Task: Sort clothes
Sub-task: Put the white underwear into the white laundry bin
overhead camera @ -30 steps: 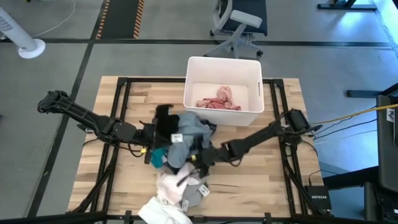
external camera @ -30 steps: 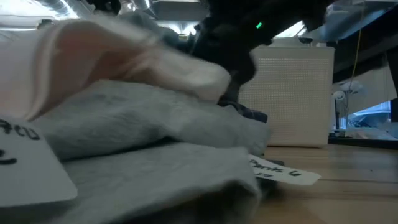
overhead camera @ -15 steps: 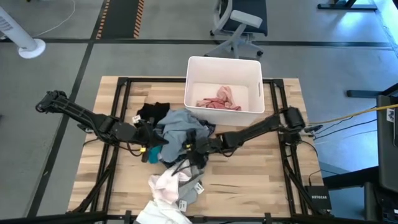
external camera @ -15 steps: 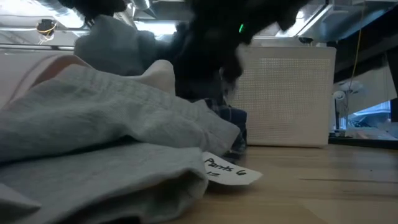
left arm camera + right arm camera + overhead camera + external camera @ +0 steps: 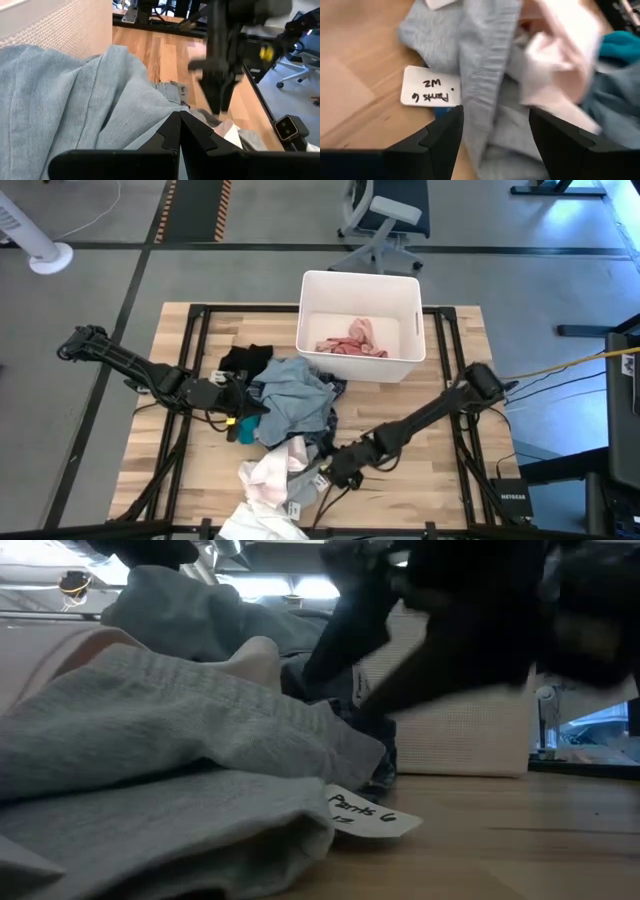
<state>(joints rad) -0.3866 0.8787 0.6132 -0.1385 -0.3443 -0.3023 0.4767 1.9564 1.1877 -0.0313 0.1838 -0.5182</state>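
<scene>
While the left gripper (image 5: 243,402) stays pressed together beside the light blue-grey garment (image 5: 295,400), the right gripper (image 5: 335,473) has swung from the pile's middle to its near edge, fingers spread over the grey pants (image 5: 485,75), likely the next pick.

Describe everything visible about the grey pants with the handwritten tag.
The grey pants are soft knit fabric with a ribbed waistband, lying crumpled on the wooden table at the near end of the clothes pile. A white tag handwritten "Pants 6" lies flat on the wood at their edge. A pale pink garment overlaps them. The right gripper, jaws open, hovers above.
</scene>
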